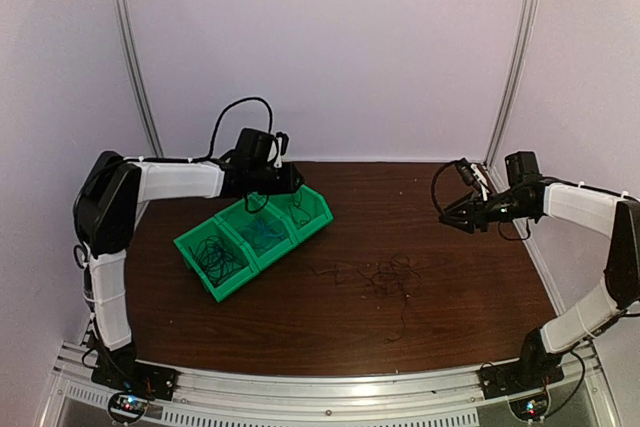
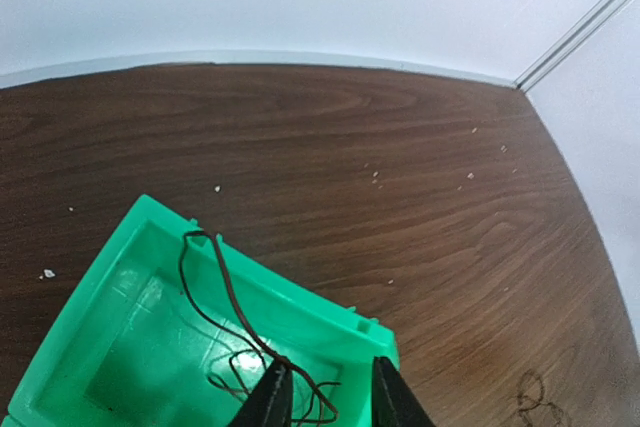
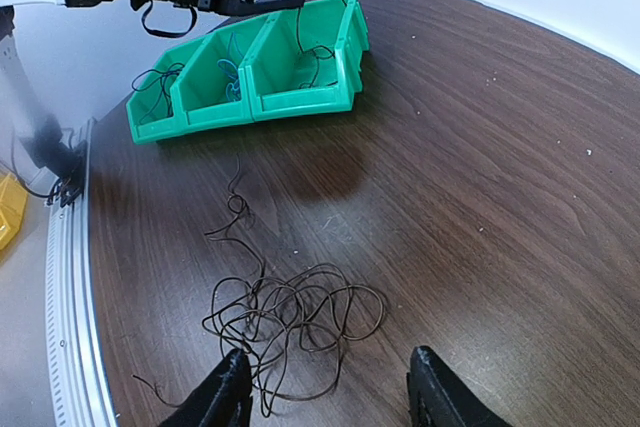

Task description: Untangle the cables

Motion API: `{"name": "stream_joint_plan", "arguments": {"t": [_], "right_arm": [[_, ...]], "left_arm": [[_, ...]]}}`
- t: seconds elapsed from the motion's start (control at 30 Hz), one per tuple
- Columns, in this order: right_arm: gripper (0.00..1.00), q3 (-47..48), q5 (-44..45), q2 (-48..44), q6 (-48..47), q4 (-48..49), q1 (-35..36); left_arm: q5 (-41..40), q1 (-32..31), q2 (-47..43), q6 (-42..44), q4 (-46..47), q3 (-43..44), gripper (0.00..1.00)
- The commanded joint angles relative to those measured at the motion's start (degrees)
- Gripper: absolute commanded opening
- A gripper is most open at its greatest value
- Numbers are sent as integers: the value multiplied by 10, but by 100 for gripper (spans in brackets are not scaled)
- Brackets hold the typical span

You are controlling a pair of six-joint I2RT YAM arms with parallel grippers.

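A row of green bins (image 1: 255,237) stands at the table's left. My left gripper (image 1: 292,182) hangs over the rightmost compartment (image 2: 310,302). Its jaws (image 2: 330,392) are open, and a dark cable (image 2: 229,286) loops over the bin's rim and runs down past the left finger into the bin. Blue cables (image 1: 262,232) lie in the middle compartment, black ones (image 1: 215,257) in the left one. A loose tangle of dark cables (image 3: 290,312) lies on the wood (image 1: 385,277). My right gripper (image 3: 328,387) hovers open well above the table, behind the tangle and to its right, far right in the top view (image 1: 458,215).
White walls close the table at the back and sides, with metal corner posts (image 1: 135,57). An aluminium rail (image 1: 320,387) runs along the near edge by the arm bases. A yellow object (image 3: 10,207) sits off the table's near edge.
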Motion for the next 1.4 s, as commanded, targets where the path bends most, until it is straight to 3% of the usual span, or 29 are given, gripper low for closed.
{"name": "stream_joint_plan", "arguments": {"t": [0.0, 0.27, 0.53, 0.73, 0.83, 1.03, 1.13, 1.2, 1.37], "right_arm": [[54, 9, -6, 5, -9, -6, 1], [54, 9, -7, 4, -11, -7, 1], [54, 10, -8, 1, -12, -10, 1], [54, 9, -6, -3, -15, -12, 1], [54, 8, -6, -5, -16, -13, 1], [54, 8, -5, -4, -18, -14, 2], [54, 10, -6, 1, -20, -17, 1], [54, 12, -7, 4, -22, -20, 1], [54, 13, -8, 6, -26, -23, 1]], "left_arm": [[1, 1, -72, 0, 11, 1, 31], [-31, 1, -122, 4, -41, -6, 35], [28, 1, -70, 5, -44, -20, 18], [17, 1, -36, 12, -32, -16, 1], [14, 1, -15, 13, -53, 4, 0], [13, 1, 4, 12, -126, 37, 10], [-7, 1, 0, 19, -171, 60, 29], [-18, 1, -1, 29, -209, 79, 36], [-55, 1, -14, 63, -282, 115, 40]]}}
